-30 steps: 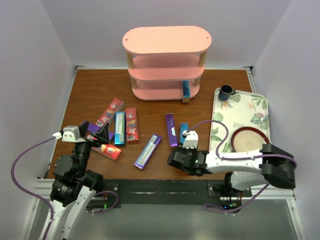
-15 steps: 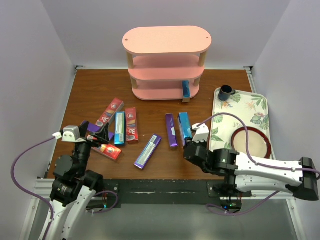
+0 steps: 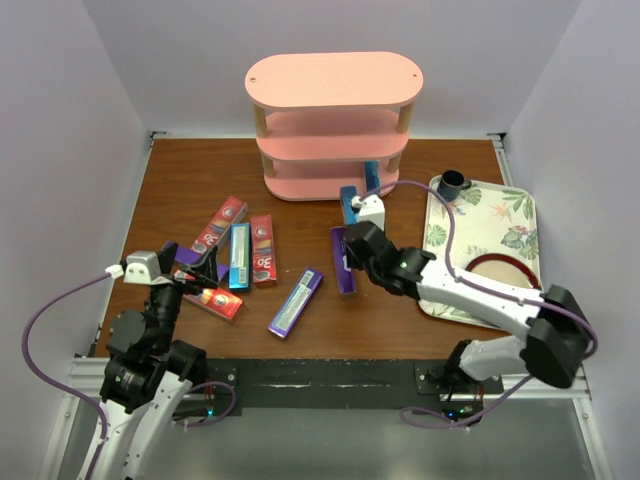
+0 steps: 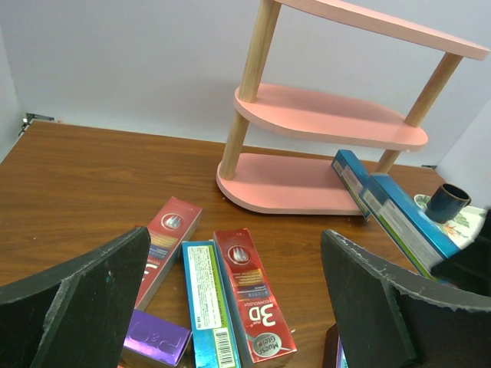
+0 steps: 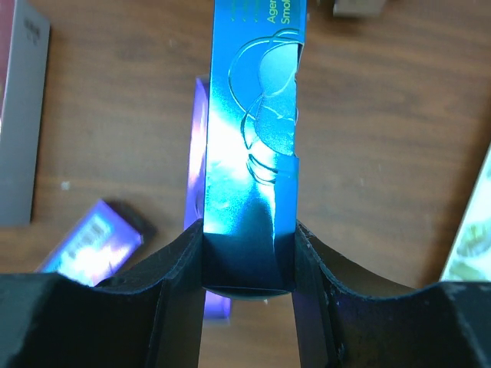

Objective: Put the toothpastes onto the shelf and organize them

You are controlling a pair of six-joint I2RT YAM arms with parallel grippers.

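Blue toothpaste carton, clamped tight in your right gripper, has gone from beside the purple carton up to just beside the pink shelf, while your left gripper stays wide apart.

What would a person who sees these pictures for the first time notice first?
The pink three-tier shelf at the far side of the table dominates. Just in front of it, the right arm holds a shiny blue carton clamped in its jaws. Red, blue and purple cartons lie scattered at the left.
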